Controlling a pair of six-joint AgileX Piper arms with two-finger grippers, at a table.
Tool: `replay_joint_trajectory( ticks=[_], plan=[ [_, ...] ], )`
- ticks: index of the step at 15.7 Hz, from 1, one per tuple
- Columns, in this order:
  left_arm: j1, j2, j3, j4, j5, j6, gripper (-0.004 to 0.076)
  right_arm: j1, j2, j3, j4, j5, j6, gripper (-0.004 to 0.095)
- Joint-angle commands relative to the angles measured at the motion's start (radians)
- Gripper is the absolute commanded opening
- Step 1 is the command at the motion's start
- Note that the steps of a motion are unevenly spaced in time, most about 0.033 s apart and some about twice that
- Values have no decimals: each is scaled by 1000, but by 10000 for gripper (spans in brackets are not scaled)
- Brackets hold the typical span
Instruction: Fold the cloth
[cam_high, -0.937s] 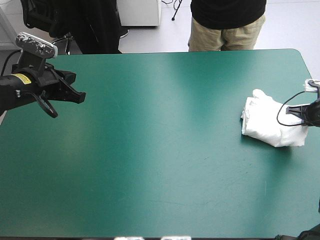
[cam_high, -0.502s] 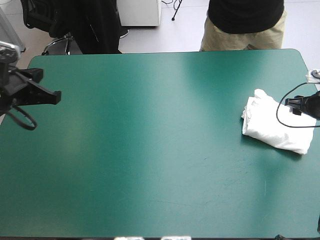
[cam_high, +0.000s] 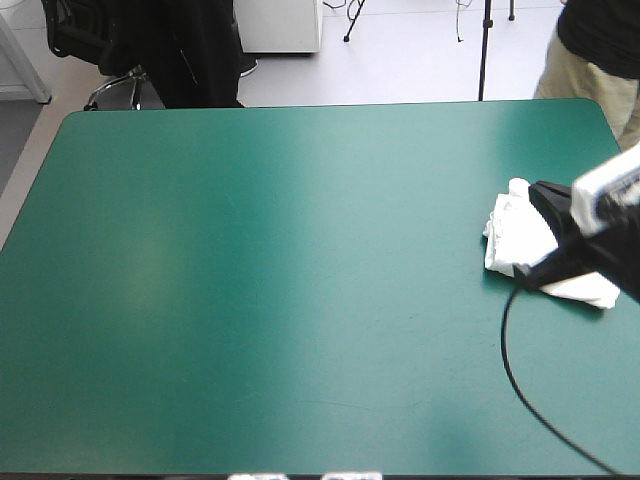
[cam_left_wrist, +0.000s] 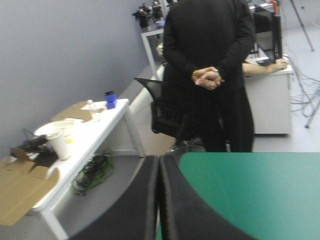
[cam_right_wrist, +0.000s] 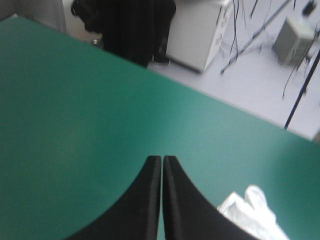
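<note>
teal-green cover (cam_high: 300, 280) is spread over the whole table top. the right gripper (cam_right_wrist: 162, 161) is seen clenched, its black fingers (cam_right_wrist: 145, 205) pressed together into one pointed arch, with nothing held between them. in the high view it is placed over the white t-shirt (cam_high: 512, 235), part of which is hidden beneath it. in the right wrist view the cloth is seen just beside the fingers. the t-shirt is laid as a folded bundle near the table's right edge. the left gripper (cam_left_wrist: 159, 161) is likewise clenched on nothing. it is not caught by the high view, and a corner of the table is seen just beside it.
</note>
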Motion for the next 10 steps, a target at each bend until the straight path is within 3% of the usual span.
replay_joint_trajectory(
  ticks=[1, 2, 3, 5, 7, 10],
  plan=[
    [-1, -85, 86, 187, -76, -28, -9, 23, -272, 116, 31, -249, -20, 1],
    [-1, -116, 126, 221, -95, -66, -9, 23, -320, 176, 35, -297, -21, 2],
    [-1, -183, 207, 244, -143, -147, -9, 23, -437, 313, 46, -413, 2, 2],
    [-1, -281, 370, 237, -254, -207, -9, 21, -586, 515, 64, -496, 55, 2],
    [-1, -376, 542, 214, -370, -230, -9, 21, -705, 691, 72, -501, 58, 2],
    [-1, -463, 749, 176, -437, -291, -9, 21, -785, 840, 91, -498, 58, 1]
  ],
)
